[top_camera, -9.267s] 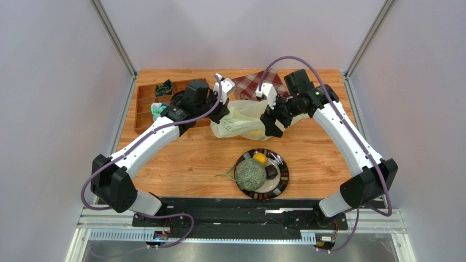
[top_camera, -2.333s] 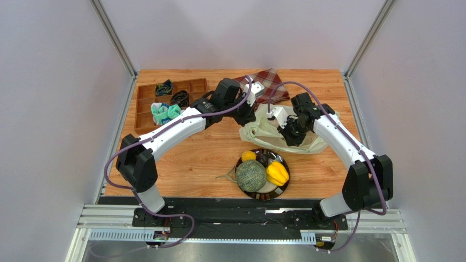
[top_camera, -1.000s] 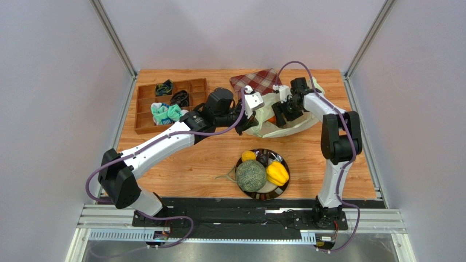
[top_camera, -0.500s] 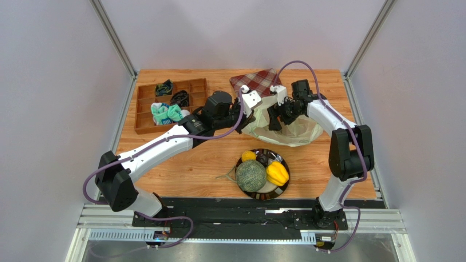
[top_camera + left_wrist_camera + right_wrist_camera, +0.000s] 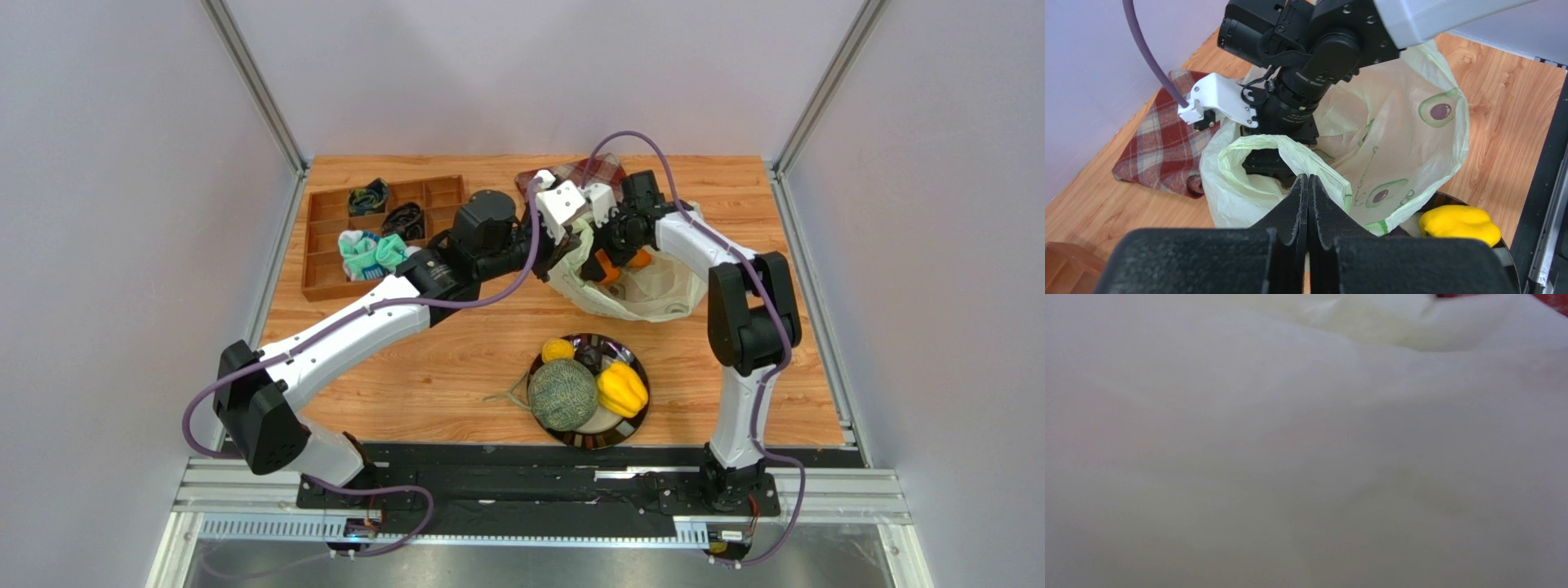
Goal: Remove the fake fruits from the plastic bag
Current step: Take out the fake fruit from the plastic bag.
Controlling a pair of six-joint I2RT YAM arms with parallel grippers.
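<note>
Bag (image 5: pixel 1407 141): far side of the table (image 5: pixel 429 355), beside the plaid cloth (image 5: pixel 1161 153). Your left claw (image 5: pixel 1308 184) is pinched tight on its rim. Right claw (image 5: pixel 601 257): buried in the mouth, wide open. Orange fruit (image 5: pixel 635 259): inside. Hold the rim high; straddle the fruit before closing.

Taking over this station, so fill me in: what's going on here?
Two robot arms are emptying a plastic bag. The left gripper is shut on the bag's loop handle, holding the mouth up. The right gripper is reaching into the bag; its camera sees only plastic, but it is wide open. An orange piece shows beside it. The melon, small yellow citrus and yellow pepper piece sit on the plate.
</note>
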